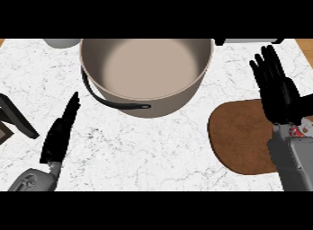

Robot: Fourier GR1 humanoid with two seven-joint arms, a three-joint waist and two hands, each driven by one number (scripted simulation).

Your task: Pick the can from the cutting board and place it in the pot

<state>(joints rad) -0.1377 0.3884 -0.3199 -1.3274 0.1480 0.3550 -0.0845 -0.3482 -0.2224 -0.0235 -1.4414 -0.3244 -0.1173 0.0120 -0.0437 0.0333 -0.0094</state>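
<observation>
A large beige pot (146,67) with a black handle stands at the back middle of the white marble counter, its inside bare. At the right lies the brown cutting board (242,139). My right hand (279,96) hovers over the board's right part, fingers straight and pointing away, thumb out to the right, open. Just beside its wrist a small red and white patch shows, probably the can (310,127); the hand and forearm hide most of it. My left hand (58,132) rests at the lower left, fingers straight, open and holding nothing.
A dark slanted object (11,117) sits at the counter's left edge. A white thing (61,42) shows at the back left and another (252,41) at the back right. Bare marble (152,152) stretches between the pot, the board and the left hand.
</observation>
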